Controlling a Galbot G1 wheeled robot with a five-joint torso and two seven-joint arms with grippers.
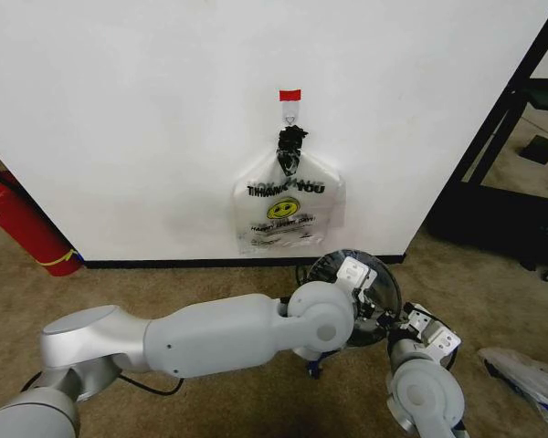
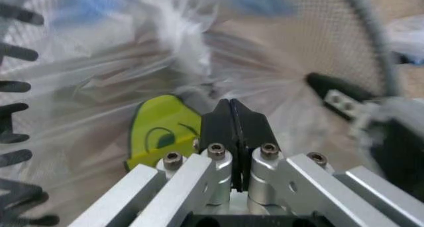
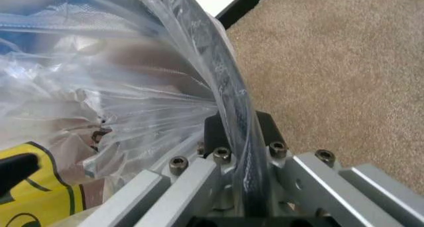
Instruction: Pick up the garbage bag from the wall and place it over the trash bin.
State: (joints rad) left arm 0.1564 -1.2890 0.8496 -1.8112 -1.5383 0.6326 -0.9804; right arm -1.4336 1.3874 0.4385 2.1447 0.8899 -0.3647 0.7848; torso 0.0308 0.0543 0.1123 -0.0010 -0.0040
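Left tool (image 2: 233, 118) pinching garbage bag (image 2: 119, 83), apparently mouth-up

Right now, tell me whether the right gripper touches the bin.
Touching. The right wrist view shows the right gripper closed over the bin rim, bag film pinched between.

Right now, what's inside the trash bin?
The garbage bag is stuffed into the trash bin, its clear film bunched, a yellow smiley showing. The left gripper pinches it; the right gripper clamps film against the rim. The bin's bottom is covered.
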